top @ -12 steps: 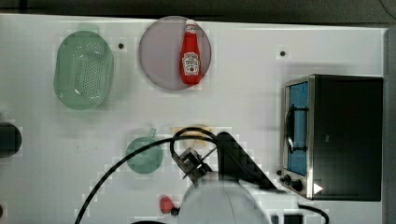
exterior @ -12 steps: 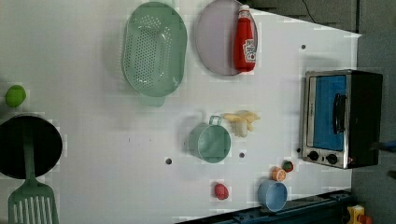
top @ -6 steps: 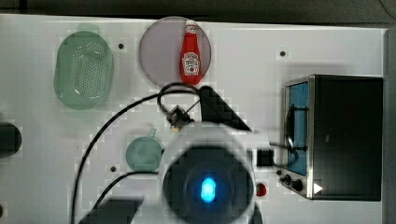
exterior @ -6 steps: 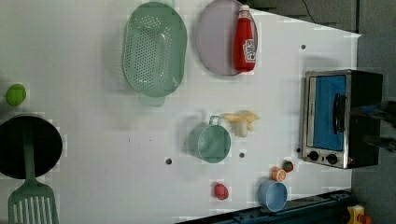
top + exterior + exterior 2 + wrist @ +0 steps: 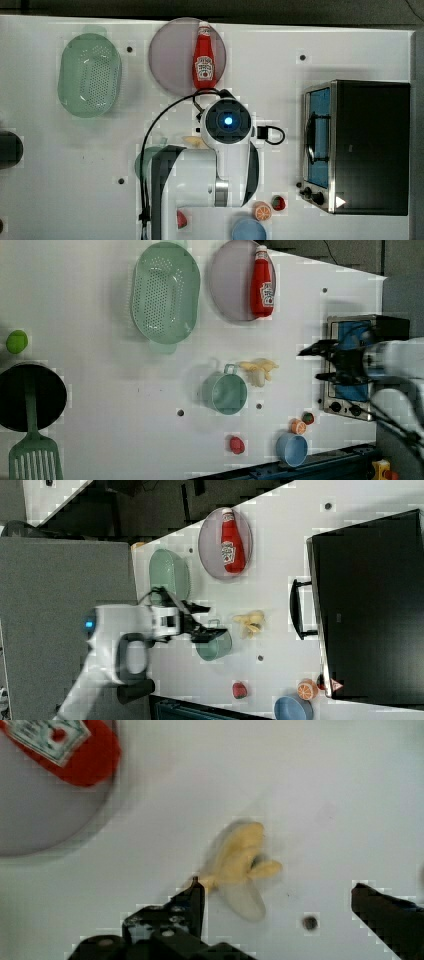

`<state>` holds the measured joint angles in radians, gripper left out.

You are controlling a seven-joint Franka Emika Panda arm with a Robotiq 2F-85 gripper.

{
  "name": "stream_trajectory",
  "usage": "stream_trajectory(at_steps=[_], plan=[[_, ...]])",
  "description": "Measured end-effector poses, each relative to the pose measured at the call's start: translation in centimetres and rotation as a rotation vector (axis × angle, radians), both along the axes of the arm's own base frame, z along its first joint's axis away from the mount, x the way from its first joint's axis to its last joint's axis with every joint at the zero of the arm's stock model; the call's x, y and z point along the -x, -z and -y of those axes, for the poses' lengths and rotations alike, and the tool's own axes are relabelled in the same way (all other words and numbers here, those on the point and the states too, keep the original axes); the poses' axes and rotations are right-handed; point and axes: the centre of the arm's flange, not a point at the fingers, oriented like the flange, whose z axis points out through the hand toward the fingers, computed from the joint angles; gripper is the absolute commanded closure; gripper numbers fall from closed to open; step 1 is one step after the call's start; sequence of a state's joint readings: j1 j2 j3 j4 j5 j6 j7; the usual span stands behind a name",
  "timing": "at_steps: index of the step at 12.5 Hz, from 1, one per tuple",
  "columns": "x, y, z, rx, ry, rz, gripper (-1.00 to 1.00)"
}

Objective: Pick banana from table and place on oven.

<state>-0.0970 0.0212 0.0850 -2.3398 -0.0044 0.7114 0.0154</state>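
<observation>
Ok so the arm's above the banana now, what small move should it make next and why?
Probably lower straight down. The pincer is open and nothing is held; in the wrist view the banana lies on the table between its fingers, so descending should bring them around the fruit before closing.

This looks like a robotics lab staged as a play kitchen. A white table [image 5: 100,390] drilled with small black holes carries toy kitchenware: a toaster oven [image 5: 357,147], a ketchup bottle [image 5: 262,282] on a plate [image 5: 232,285], a green colander [image 5: 165,295]. A robot arm [image 5: 125,640] with trailing cables stands at the table's edge, probably on a fixed mount.
</observation>
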Motion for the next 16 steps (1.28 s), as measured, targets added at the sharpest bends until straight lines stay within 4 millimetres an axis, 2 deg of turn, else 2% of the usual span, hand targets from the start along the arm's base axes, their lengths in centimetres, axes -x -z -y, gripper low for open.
stream_trajectory(at_steps=[2,4,8,11,12,14,16], plan=[[1.1,5.1,0.2,-0.002,0.000,-0.027,-1.00],[2.3,8.8,0.5,-0.007,0.007,-0.022,-1.00],[2.5,13.0,-0.4,-0.023,0.002,-0.048,-1.00],[3.0,15.8,-2.0,-0.046,-0.003,-0.057,-1.00],[3.0,16.1,-2.3,-0.045,-0.007,-0.039,-0.93],[2.3,16.0,-2.1,-0.037,-0.024,0.046,-0.43],[2.1,16.7,-2.3,-0.047,-0.025,0.048,0.05]])
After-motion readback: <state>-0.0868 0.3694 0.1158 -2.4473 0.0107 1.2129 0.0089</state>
